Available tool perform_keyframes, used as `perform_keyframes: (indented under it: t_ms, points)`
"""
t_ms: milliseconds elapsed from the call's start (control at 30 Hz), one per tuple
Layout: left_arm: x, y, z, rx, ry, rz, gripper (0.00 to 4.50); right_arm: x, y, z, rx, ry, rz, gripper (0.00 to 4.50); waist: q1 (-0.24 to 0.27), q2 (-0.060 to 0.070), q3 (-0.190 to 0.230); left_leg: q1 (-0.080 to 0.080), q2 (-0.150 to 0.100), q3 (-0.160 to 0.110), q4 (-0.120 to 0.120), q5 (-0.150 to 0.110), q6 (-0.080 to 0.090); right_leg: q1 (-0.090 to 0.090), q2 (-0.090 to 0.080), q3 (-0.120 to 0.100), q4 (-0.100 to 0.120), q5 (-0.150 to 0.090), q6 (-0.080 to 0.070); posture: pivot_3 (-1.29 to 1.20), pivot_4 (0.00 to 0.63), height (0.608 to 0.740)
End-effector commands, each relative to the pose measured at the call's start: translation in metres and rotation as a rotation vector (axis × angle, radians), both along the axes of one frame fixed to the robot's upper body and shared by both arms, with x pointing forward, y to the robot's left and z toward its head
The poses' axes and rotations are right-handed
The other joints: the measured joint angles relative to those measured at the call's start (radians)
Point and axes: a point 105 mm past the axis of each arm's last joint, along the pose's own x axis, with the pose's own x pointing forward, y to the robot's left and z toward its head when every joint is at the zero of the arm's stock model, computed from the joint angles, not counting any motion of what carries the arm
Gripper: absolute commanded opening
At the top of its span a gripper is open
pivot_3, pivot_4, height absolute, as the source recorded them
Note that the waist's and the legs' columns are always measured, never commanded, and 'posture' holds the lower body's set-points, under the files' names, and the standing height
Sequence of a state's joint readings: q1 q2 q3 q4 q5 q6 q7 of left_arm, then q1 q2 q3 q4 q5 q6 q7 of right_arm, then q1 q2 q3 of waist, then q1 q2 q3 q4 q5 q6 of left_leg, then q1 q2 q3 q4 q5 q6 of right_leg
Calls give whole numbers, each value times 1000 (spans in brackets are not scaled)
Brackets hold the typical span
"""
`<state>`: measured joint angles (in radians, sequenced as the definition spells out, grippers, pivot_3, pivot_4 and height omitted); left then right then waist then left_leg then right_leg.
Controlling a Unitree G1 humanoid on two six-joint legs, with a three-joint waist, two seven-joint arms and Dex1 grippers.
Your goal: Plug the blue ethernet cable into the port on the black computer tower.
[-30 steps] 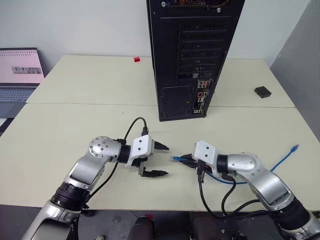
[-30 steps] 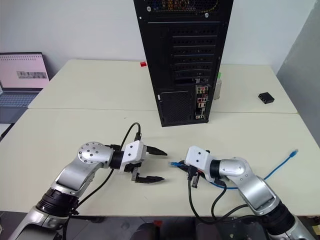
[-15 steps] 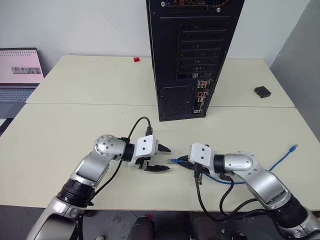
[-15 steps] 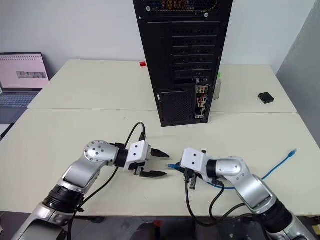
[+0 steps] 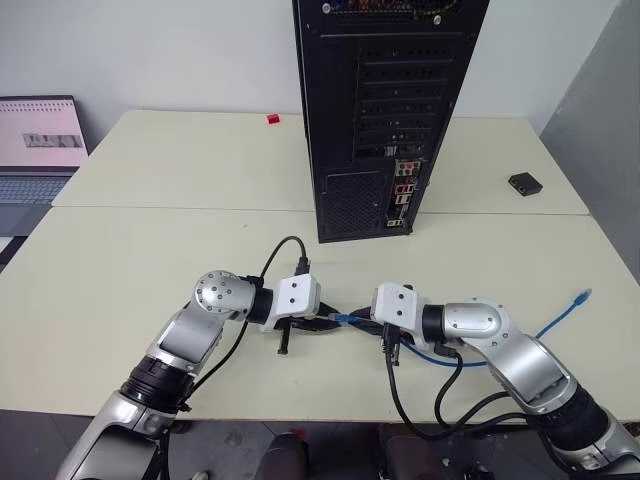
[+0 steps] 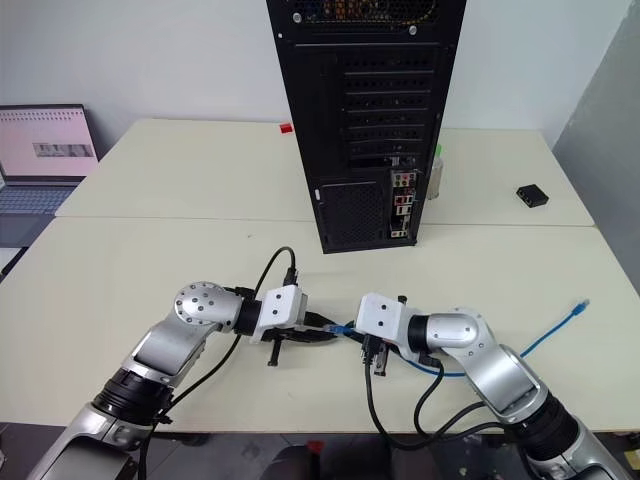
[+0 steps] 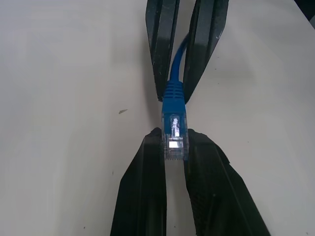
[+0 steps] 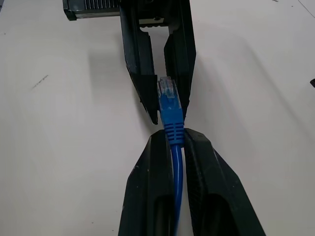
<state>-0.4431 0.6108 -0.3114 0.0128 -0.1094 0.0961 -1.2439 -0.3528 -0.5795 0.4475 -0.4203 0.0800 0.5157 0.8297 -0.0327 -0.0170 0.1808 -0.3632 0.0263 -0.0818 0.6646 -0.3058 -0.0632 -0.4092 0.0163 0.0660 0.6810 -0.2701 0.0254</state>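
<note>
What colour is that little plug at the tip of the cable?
Clear plastic plug, on a bright blue cable; the left wrist view shows it best.

Open tabletop up to the tower; the two grippers crowd each other at the near edge.

The black computer tower (image 5: 385, 110) stands upright at the far middle of the table (image 5: 150, 250), with bare surface between it and the grippers. The left gripper (image 5: 325, 322) and right gripper (image 5: 358, 320) meet tip to tip, both clamped on the blue ethernet cable (image 7: 174, 105), whose slack trails right. A small black box (image 5: 524, 183) lies far right, a laptop (image 5: 38, 150) far left.
</note>
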Motion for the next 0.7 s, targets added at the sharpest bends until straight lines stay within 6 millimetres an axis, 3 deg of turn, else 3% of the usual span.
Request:
perform_keyframes:
  t_ms: [33, 67, 133, 167, 333, 433, 533, 667, 700]
  points:
    - [1, -4, 7, -11, -57, -22, 276, -4, 7, 14, 28, -46, 44, 71, 0, 0, 0, 0, 0, 0, 0, 0, 0, 0, 0, 0, 0, 0, 0, 0, 150, 740]
    - [2, -4, 7, -13, -67, -22, 276, -5, 7, 15, 29, -41, 46, 71, 0, 0, 0, 0, 0, 0, 0, 0, 0, 0, 0, 0, 0, 0, 0, 0, 150, 740]
    - [2, -4, 8, -28, -86, -21, 276, -5, 2, 16, 18, -42, 42, 771, 0, 0, 0, 0, 0, 0, 0, 0, 0, 0, 0, 0, 0, 0, 0, 0, 150, 740]
    - [2, -4, 9, -37, -102, -22, 276, -5, -3, 17, 5, -42, 39, 816, 0, 0, 0, 0, 0, 0, 0, 0, 0, 0, 0, 0, 0, 0, 0, 0, 150, 740]
    - [-2, -3, 13, -72, -202, -35, 276, -11, -24, 34, 17, -13, 14, 1961, 1, 0, 0, 0, 0, 0, 0, 0, 0, 0, -1, 0, 0, 0, 0, 0, 150, 740]
    - [-3, -3, 17, -114, -292, -26, 276, -14, -39, 51, 127, 76, -53, 2608, 2, 0, 0, 0, 0, -1, 0, 0, 0, 0, -1, -1, 0, 0, 0, 0, 150, 740]
    - [0, -4, 22, -147, -422, -13, 276, -18, -46, 64, 245, 172, -99, 3347, 3, 0, 0, 0, 0, -1, 0, 0, 0, 1, -1, -1, 0, 0, 0, 0, 150, 740]
    - [-4, -8, 31, -157, -742, -96, 276, -23, -42, 69, 378, 304, -121, 4298, 2, 0, 0, 0, 0, -1, 0, 0, 0, 1, -1, 0, 0, 0, 0, 0, 150, 740]
    - [-6, -8, 31, -153, -808, -130, 276, -23, -41, 70, 397, 323, -125, 4335, 2, 0, 0, 0, 0, -1, 0, 0, 0, 1, -1, 0, 0, 0, 0, 0, 150, 740]
